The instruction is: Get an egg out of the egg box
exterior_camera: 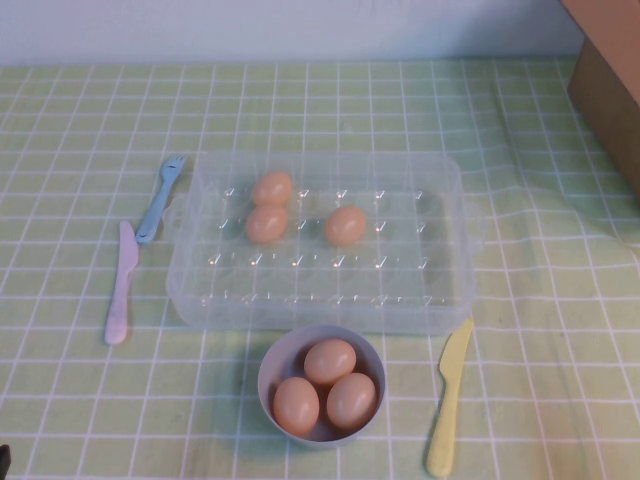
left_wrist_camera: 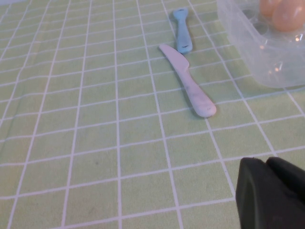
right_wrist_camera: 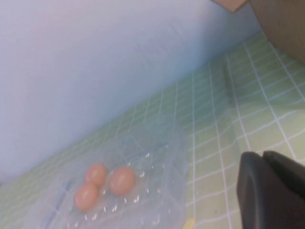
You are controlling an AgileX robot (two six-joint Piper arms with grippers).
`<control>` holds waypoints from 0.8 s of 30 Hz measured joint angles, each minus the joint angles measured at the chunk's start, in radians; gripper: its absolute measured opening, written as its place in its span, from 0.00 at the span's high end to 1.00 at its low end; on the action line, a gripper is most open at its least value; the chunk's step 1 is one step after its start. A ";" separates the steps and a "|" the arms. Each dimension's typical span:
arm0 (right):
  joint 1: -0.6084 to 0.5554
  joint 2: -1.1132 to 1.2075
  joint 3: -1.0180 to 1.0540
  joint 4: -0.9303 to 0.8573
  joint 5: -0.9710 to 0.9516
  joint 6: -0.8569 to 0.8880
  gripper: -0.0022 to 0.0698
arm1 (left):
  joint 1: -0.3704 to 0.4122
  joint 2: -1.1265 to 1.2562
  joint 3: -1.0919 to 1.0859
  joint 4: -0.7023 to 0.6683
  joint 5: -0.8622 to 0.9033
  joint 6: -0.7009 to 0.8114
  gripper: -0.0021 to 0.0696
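Nearest me, a grey bowl point(exterior_camera: 321, 385) is already holding three eggs, with a yellow knife point(exterior_camera: 447, 398) lying beside it. Just behind, the egg box point(exterior_camera: 320, 300) is keeping three more, and the egg point(exterior_camera: 345, 226) sitting alone looks easiest to reach. Nothing is grasped, so the step seems a fresh approach: one arm must descend over an egg. The left gripper point(left_wrist_camera: 271, 193) is hanging low beside the box; the right gripper point(right_wrist_camera: 271, 188) is hovering high; neither is parted.

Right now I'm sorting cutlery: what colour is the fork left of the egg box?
Light blue fork, clearest in the high view.
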State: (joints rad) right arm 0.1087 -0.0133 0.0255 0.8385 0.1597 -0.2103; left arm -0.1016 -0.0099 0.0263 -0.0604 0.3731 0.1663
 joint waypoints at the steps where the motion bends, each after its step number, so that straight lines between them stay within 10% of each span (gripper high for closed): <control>1: 0.000 0.000 0.000 0.029 -0.017 0.000 0.99 | 0.000 0.000 0.000 0.000 0.000 0.000 0.98; 12: 0.000 0.043 -0.063 0.151 0.061 -0.002 0.99 | 0.000 0.000 0.000 0.000 0.000 0.000 0.98; 24: 0.000 0.701 -0.494 -0.100 0.593 0.000 0.99 | 0.000 0.000 0.000 0.000 0.000 0.000 0.98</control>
State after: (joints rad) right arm 0.1087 0.6879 -0.4689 0.7384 0.7528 -0.2104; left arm -0.1016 -0.0099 0.0263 -0.0604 0.3731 0.1663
